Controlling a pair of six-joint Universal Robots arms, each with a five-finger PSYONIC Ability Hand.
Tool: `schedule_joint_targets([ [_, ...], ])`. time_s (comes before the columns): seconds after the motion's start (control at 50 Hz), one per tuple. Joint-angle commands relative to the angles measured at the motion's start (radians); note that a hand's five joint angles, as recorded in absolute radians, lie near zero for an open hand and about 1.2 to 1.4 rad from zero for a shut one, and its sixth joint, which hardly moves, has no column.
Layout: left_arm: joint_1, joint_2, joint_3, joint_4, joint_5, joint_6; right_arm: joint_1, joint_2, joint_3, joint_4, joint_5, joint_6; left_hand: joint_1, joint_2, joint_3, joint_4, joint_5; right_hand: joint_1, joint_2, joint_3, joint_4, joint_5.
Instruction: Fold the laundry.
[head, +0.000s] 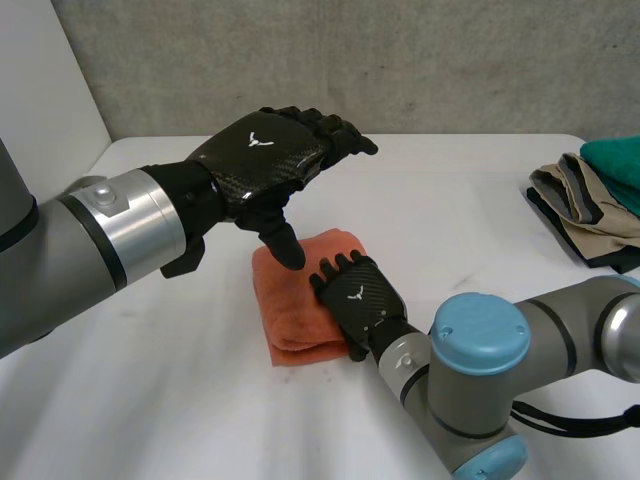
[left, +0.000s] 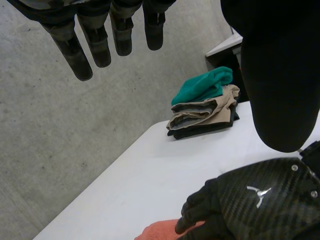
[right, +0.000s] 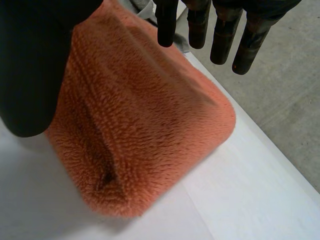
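A folded orange towel (head: 290, 300) lies in the middle of the white table (head: 450, 220). My right hand (head: 355, 300) rests flat on the towel's right part, fingers straight and open; in the right wrist view the orange towel (right: 145, 130) lies under its palm and fingertips (right: 220, 45). My left hand (head: 265, 155) hovers above the towel's far left side, open, fingers stretched forward and thumb pointing down. The left wrist view shows its straight fingers (left: 95, 45), with the right hand (left: 260, 200) below them on a corner of the orange towel (left: 157, 231).
A stack of folded clothes (head: 590, 205), tan and dark with a green piece on top, sits at the table's right edge; the same clothes stack (left: 205, 107) appears in the left wrist view. A grey concrete wall stands behind the table.
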Motion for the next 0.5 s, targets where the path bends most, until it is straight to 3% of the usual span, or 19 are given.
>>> schedule_joint_targets([
  [0.02, -0.005, -0.009, -0.003, 0.003, -0.005, 0.0, 0.004, 0.045, -0.035, -0.025, -0.003, -0.024, -0.015, -0.029, -0.033, -0.028, -0.047, -0.003, -0.045, -0.037, -0.057, -0.056],
  [0.5, 0.001, -0.005, -0.013, 0.004, -0.005, -0.002, 0.004, 0.129, -0.201, -0.017, -0.015, -0.047, -0.015, -0.029, -0.033, -0.028, -0.047, -0.003, -0.045, -0.037, -0.057, -0.056],
])
